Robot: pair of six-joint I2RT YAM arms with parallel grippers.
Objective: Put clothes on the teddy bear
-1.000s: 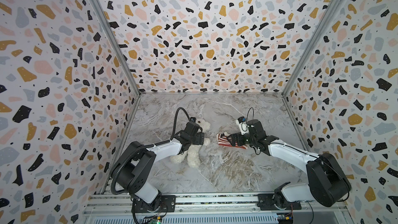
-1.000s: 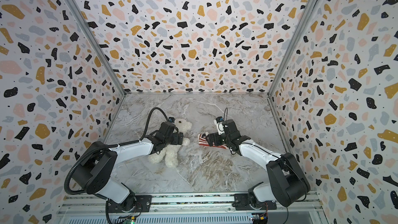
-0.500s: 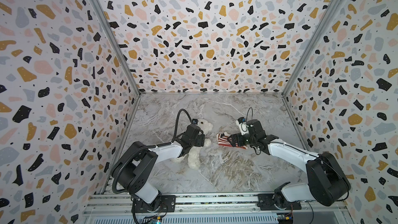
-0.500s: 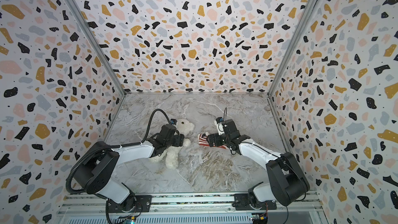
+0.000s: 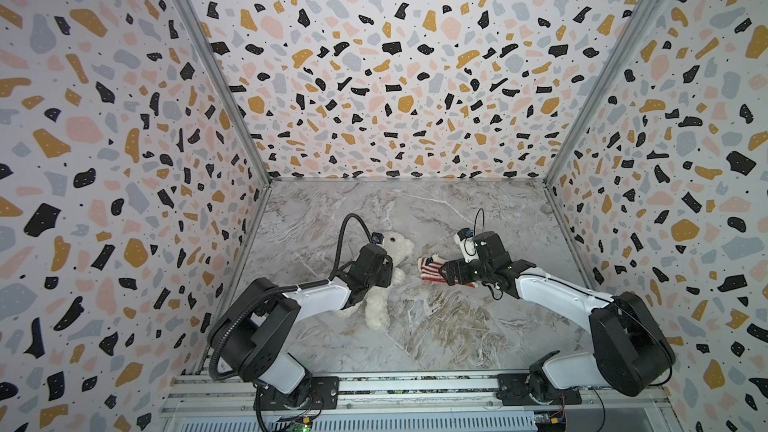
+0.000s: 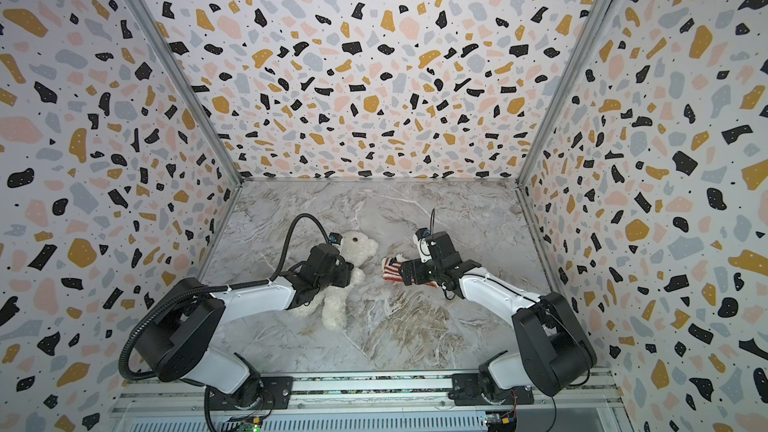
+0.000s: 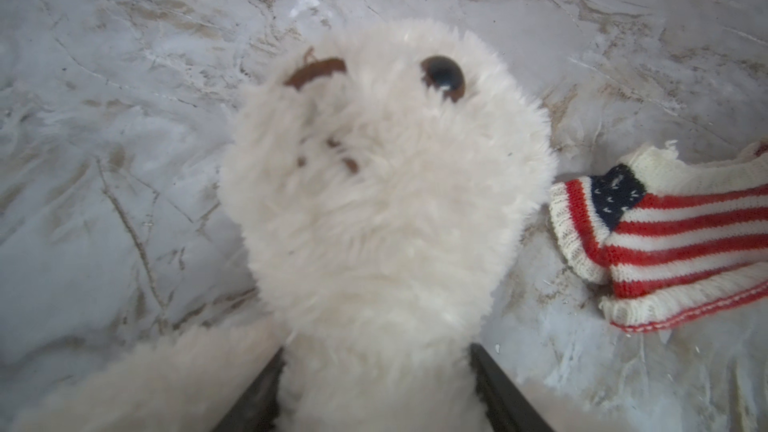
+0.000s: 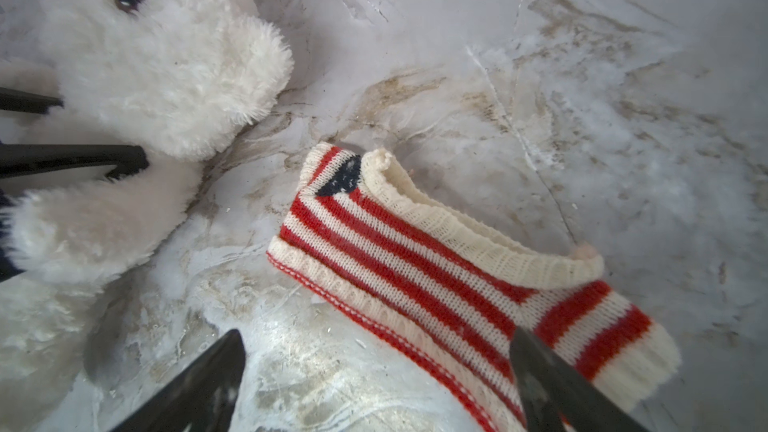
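**Bear by the neck, sweater waiting**

The teddy bear is lying on its back on the marble table, a little toward 9 o'clock from the middle. Its head is pointing to about 1 o'clock and its legs to 7.

The left gripper is straddling the bear just under the head, jaws about half open. Fur is touching both fingers, but I cannot tell whether they are truly squeezing. The knitted flag sweater is lying flat at 3 o'clock of the bear's head, just beside it and not touching, with one striped end aimed at the bear. The right gripper is hovering low over the sweater with its jaws spread wide, holding nothing.

To my eye, the step in hand is securing the bear so it can be raised for dressing.

- The left jaws should be biting the stuffed neck itself, not just loose fluff, or the head is likely to slip out on the lift.
- The right gripper would do best pinching a single layer at the hem, so the opening is gaping rather than clamped flat.
- The bear's head should then be lined up with that opening.
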